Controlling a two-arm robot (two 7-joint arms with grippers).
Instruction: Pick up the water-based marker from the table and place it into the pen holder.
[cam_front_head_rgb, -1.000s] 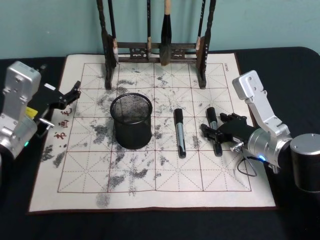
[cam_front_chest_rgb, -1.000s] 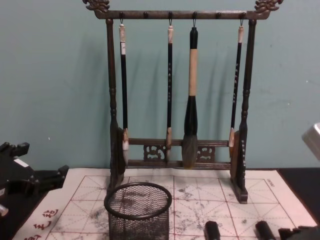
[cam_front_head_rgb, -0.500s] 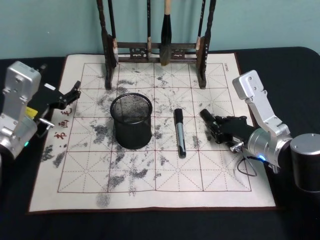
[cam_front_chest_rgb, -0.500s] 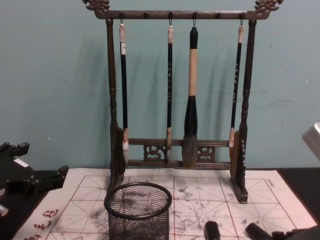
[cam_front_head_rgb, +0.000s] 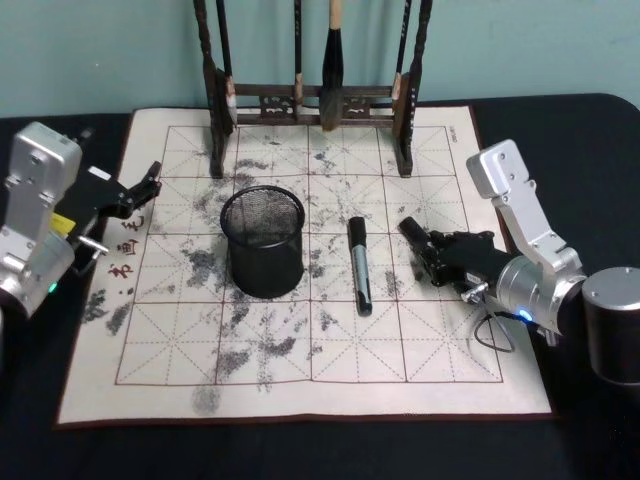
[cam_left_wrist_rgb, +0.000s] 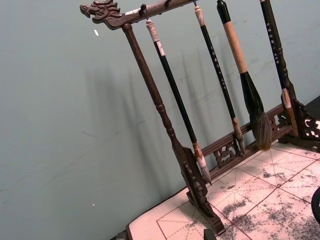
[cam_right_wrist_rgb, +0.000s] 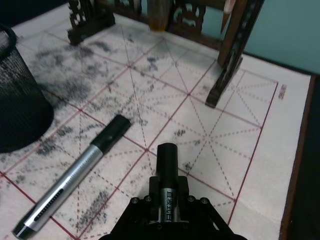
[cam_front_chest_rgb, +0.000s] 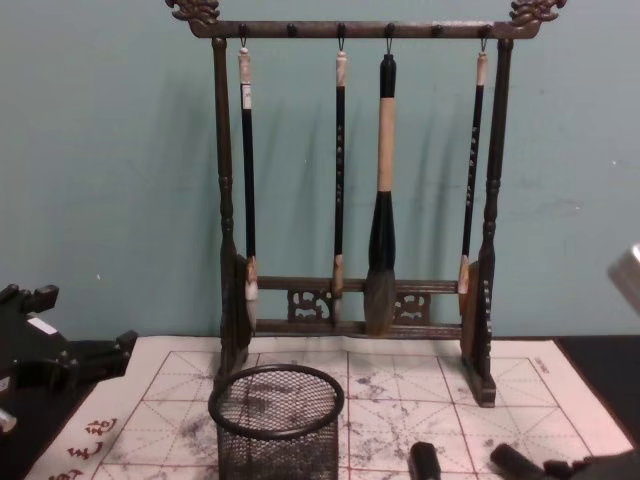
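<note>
On the bench (cam_front_head_rgb: 590, 130), a stained mat (cam_front_head_rgb: 420, 340) carried everything, the brush rack (cam_front_head_rgb: 215, 120) at its far edge. Left of centre stood the pen holder (cam_front_head_rgb: 263, 243), mouth up to take a drop. The left tool (cam_front_head_rgb: 140, 190) sat parked at the left. At the right, the right tool (cam_front_head_rgb: 447, 260) was clamped on the marker (cam_right_wrist_rgb: 167, 165), cap jutting toward the rack, likely for the carry. A second marker (cam_front_head_rgb: 359, 266) lay flat between them.

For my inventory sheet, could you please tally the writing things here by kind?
Markers: 2, a loose marker lying flat and a held marker in the right gripper
Hanging brushes: 4
Pen holder: 1
Brush rack: 1
Total: 8
</note>
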